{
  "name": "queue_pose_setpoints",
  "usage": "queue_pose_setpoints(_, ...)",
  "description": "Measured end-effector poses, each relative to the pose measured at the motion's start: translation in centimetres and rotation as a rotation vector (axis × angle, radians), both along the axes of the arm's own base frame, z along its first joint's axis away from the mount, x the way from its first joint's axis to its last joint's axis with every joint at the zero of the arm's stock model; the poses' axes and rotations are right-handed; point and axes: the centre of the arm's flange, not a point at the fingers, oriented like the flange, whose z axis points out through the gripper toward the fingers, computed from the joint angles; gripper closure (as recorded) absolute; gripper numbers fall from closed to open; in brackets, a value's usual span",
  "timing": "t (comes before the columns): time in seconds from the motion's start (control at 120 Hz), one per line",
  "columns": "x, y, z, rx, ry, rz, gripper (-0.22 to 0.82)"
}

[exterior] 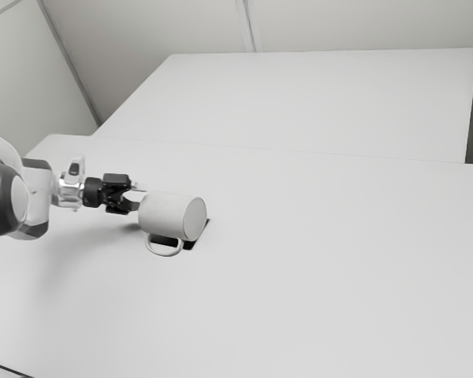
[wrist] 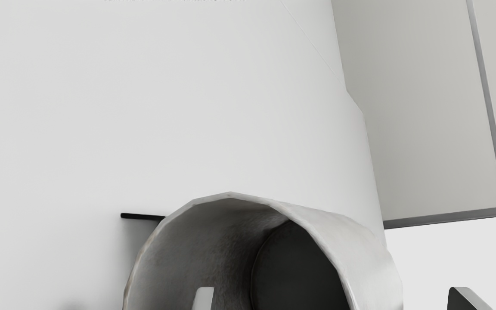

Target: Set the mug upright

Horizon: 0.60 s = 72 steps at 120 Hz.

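The white mug [exterior: 164,214] lies on its side on the table, its closed base facing the exterior view's right and its handle low on the near side. My gripper [exterior: 135,197] is at the mug's mouth end, level with its upper part. In the wrist view the open mouth of the mug [wrist: 373,249] faces the hand. There the gripper [wrist: 330,297] stands open, one fingertip in front of the mouth opening and the other outside the wall, so the mug's wall lies between them. I cannot see contact on both sides.
A thin black flat item [exterior: 191,245] lies under the mug, partly hidden by it. The white table [exterior: 315,276] stretches toward the exterior view's right, with another white surface [exterior: 307,102] behind it and pale walls beyond.
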Motion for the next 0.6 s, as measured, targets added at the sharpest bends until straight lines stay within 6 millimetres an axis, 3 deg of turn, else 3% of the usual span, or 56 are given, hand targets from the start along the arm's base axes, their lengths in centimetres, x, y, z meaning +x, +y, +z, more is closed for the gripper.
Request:
queue_pose_setpoints(0.333,1.0,-2.8,-1.2,-0.005,-0.076,-0.051,0.04)
queue_pose_setpoints(0.5,1.1,-2.8,-1.2,-0.002,-0.105,-0.054,0.44)
queue_pose_setpoints(0.6,1.1,-2.9,-1.2,-0.009,-0.123,-0.052,0.59)
